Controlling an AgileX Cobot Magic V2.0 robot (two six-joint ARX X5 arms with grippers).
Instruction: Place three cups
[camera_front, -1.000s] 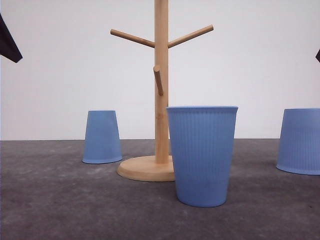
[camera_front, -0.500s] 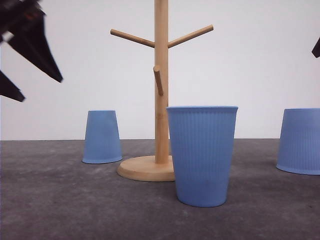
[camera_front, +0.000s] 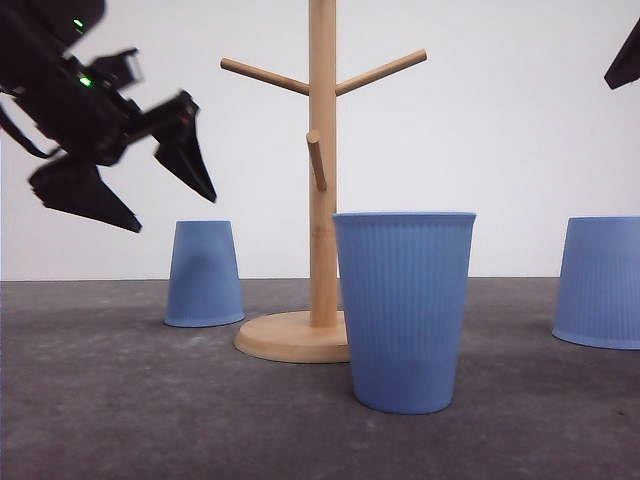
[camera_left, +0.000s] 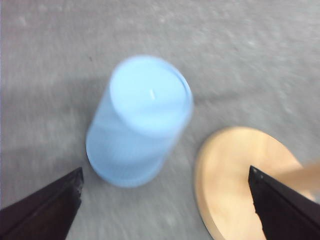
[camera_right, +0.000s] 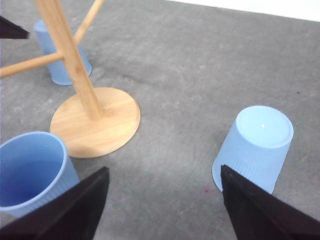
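Standing on the grey table in the front view are three light-blue cups and a wooden cup tree: the near cup is upright, mouth up, just in front of and to the right of the tree's round base; the left cup is inverted, farther back, left of the base; the right cup is inverted at the right edge, cut off by the frame. The left gripper hangs in the air above and left of the left cup, jaws spread wide, nothing between them. A dark tip of the right gripper shows at the upper right corner; its jaw state cannot be told there. Left wrist view, blurred: the inverted left cup sits beyond the parted fingers, clear of both, with the tree base beside it. Right wrist view: fingers apart and empty, the inverted right cup by one finger, the upright near cup by the other, the tree base and left cup beyond.
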